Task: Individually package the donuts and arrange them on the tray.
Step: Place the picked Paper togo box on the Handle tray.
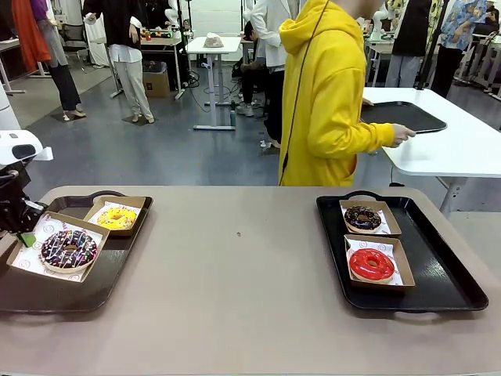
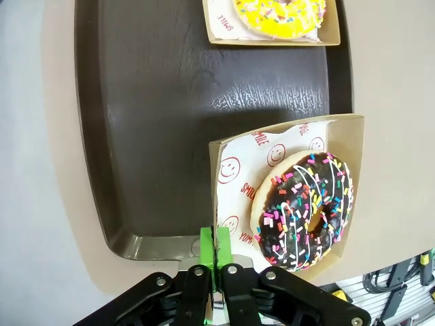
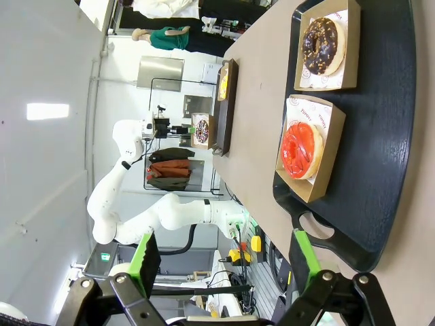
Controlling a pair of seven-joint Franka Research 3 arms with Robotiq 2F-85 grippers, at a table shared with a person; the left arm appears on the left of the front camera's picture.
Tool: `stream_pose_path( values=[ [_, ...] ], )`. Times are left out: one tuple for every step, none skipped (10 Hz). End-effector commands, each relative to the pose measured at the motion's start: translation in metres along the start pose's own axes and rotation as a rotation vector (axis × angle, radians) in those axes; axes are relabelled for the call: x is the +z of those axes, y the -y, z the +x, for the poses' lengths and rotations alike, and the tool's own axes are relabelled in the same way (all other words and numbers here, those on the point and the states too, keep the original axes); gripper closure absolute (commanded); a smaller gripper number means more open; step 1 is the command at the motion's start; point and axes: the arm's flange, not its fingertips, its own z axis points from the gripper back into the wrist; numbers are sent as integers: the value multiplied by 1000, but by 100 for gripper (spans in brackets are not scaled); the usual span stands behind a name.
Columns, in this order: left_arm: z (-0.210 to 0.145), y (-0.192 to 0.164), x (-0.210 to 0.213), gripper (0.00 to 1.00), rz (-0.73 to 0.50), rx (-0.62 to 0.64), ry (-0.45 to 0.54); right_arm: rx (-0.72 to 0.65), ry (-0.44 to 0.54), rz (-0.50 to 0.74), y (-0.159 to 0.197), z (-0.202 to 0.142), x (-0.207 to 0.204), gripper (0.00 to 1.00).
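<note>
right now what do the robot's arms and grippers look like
The arm, seen far off in the right wrist view, is glossy white with rounded joints. Each gripper is black with bolted linkage bars and green pads on its fingers: left gripper, right gripper. A white arm segment sits above the left gripper's black body in the front view.
</note>
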Motion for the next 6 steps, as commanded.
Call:
stream_pose_path(
  values=[
    [0, -4, -19, 99, -9, 35, -6, 14, -18, 0, 1, -2, 3, 0],
    [5, -5, -26, 99, -16, 42, -18, 14, -18, 0, 1, -2, 3, 0],
    [11, -6, -33, 99, -24, 43, -24, 14, -18, 0, 1, -2, 3, 0],
    [16, -6, -39, 99, -28, 44, -28, 14, -18, 0, 1, -2, 3, 0],
    [18, -5, -44, 99, -28, 50, -28, 14, -18, 0, 1, -2, 3, 0],
    [22, -5, -47, 99, -26, 53, -29, 14, -18, 0, 1, -2, 3, 0]
  ],
)
